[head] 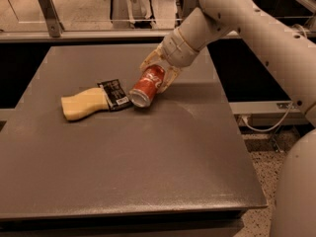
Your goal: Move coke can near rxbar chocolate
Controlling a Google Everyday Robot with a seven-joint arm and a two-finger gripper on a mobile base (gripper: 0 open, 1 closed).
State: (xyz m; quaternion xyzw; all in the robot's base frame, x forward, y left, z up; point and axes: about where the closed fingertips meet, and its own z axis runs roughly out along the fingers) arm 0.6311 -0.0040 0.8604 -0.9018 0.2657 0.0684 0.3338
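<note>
Gripper [159, 72], just above the middle of my screen, squeezes the tilted red can [145, 87] (silver end low). I see the can just beside the black snack bar [114, 94] and yellow sponge [81, 102].

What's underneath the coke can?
Only bare table under the tilted coke can, held by the gripper above it; rxbar chocolate lies beside it. Contact with the table is hidden.

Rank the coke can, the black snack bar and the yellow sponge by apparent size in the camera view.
1. coke can and yellow sponge: alike, unranked.
2. rxbar chocolate: smallest.
The pincer grips the can, tilted beside the bar.
</note>
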